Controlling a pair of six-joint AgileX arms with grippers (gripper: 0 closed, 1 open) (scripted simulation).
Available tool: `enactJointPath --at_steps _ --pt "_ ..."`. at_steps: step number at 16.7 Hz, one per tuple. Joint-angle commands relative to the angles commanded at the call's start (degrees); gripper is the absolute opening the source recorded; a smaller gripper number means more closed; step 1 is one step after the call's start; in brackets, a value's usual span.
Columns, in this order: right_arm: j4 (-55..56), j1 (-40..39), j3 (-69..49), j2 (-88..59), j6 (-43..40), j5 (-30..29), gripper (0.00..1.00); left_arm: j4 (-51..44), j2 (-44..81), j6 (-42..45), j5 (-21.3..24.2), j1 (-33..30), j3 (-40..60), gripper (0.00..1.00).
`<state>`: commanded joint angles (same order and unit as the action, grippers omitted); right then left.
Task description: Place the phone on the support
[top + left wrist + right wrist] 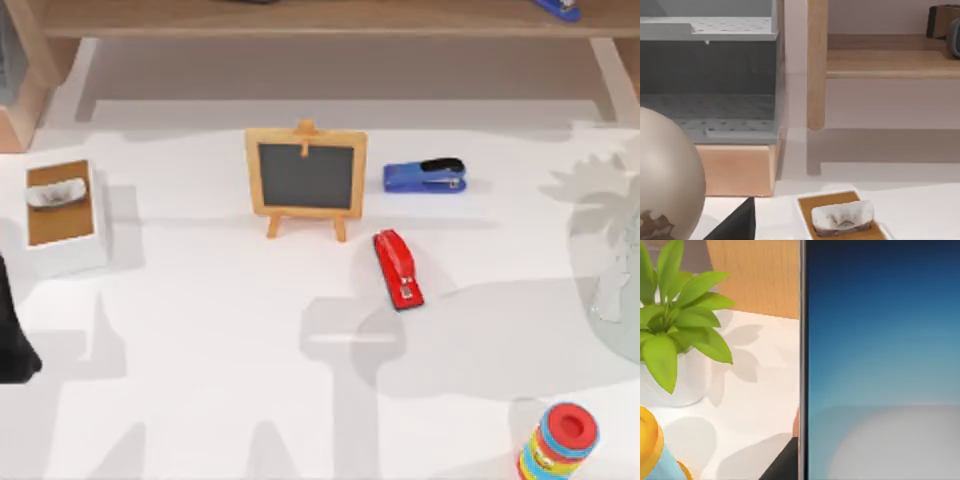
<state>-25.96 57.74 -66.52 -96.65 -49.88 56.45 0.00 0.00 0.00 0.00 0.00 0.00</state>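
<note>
The phone (880,360) is very near the right wrist camera, its black rim upright and its blue screen fading to a pale round patch low down. A dark wedge (782,465) shows beside its rim; I cannot tell if that is a finger. I take the small wooden easel with a dark board (305,178), standing at the table's middle back, for the support. My left arm (14,330) is a black shape parked at the table's left edge.
A blue stapler (425,175) lies right of the easel and a red stapler (398,268) lies in front of it. A tissue box (62,215) sits at the left, a striped ring toy (558,442) at the front right, and a potted plant (675,315) at the right. A beige globe (665,175) is close to the left wrist.
</note>
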Motion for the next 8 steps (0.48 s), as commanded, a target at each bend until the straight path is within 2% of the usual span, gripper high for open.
enactJointPath --at_steps 8 --pt "1.5 -0.2 -0.1 0.2 1.0 -0.8 0.00 0.0 0.0 0.0 0.0 0.0 0.0 1.00"
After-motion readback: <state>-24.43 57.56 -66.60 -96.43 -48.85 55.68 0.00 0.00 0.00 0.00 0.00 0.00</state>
